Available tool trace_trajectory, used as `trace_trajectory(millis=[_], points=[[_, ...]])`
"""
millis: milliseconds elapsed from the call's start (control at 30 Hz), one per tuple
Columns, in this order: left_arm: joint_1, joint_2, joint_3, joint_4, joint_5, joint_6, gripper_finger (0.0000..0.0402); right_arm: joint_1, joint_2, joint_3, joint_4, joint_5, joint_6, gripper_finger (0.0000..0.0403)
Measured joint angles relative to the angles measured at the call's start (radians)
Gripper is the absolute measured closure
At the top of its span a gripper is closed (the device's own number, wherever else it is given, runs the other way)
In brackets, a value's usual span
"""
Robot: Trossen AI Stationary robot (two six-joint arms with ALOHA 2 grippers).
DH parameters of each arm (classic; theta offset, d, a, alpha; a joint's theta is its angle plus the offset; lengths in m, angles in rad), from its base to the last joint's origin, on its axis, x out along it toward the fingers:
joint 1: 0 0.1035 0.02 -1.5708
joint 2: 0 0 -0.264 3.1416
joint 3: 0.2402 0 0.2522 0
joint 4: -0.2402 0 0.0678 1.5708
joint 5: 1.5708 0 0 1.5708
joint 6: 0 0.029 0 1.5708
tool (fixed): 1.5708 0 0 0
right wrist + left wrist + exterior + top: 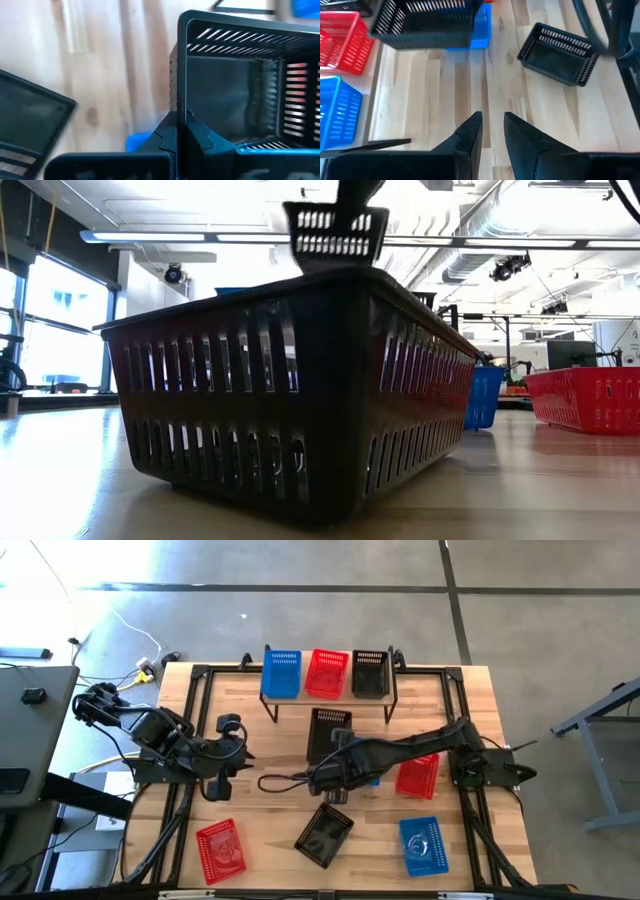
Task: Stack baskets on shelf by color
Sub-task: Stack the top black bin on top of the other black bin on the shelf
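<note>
The shelf at the table's far side carries a blue, a red and a black basket side by side. My right gripper is shut on another black basket, which hangs in the air in front of the shelf and shows high in the low view as the raised basket. A third black basket rests on its bottom on the table. My left gripper hovers open at table centre-left, holding nothing. My right gripper pinches a side wall of the black basket at its rim, one finger inside the basket and one outside. The wall runs straight away from the fingers. The basket is lifted clear of the table, its open side up.
Loose on the table are a red basket near left, a red one at right, a blue one near right and a blue one partly under my right arm. Bare wood lies between the left gripper and the shelf.
</note>
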Motion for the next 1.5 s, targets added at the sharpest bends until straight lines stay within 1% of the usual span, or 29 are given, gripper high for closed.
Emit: trace_trajectory(millis=[200,333,433,667,800,867,967,1100,1300,1500], points=[[0.003,0.000,0.000,0.001,-0.029,0.002,0.0330,-0.039,-0.094,-0.001,-0.131,0.101,-0.045,0.0403],[0.034,0.000,0.000,0.002,-0.028,0.026,0.0330,-0.085,-0.168,-0.002,-0.193,0.148,-0.100,0.0403],[0.074,0.000,0.000,0.004,-0.029,0.026,0.0330,-0.123,-0.234,-0.002,-0.215,0.179,-0.147,0.0403],[0.187,0.000,0.000,0.010,-0.031,0.026,0.0330,-0.224,-0.375,-0.004,-0.213,0.215,-0.247,0.0403],[0.255,0.000,0.000,0.018,-0.032,0.026,0.0330,-0.295,-0.456,-0.085,-0.212,0.240,-0.264,0.0403],[0.287,0.000,0.000,0.040,-0.032,0.026,0.0330,-0.328,-0.495,-0.159,-0.198,0.235,-0.272,0.0403],[0.331,0.000,0.000,0.079,-0.030,0.026,0.0330,-0.363,-0.544,-0.267,-0.131,0.221,-0.313,0.0403],[0.383,0.000,0.000,0.114,-0.023,0.026,0.0330,-0.402,-0.574,-0.381,0.007,0.131,-0.409,0.0403],[0.443,0.000,0.000,0.148,-0.021,0.026,0.0330,-0.450,-0.577,-0.485,0.170,0.041,-0.503,0.0403],[0.487,0.000,0.000,0.163,-0.020,0.026,0.0330,-0.493,-0.577,-0.560,0.279,-0.045,-0.587,0.0403]])
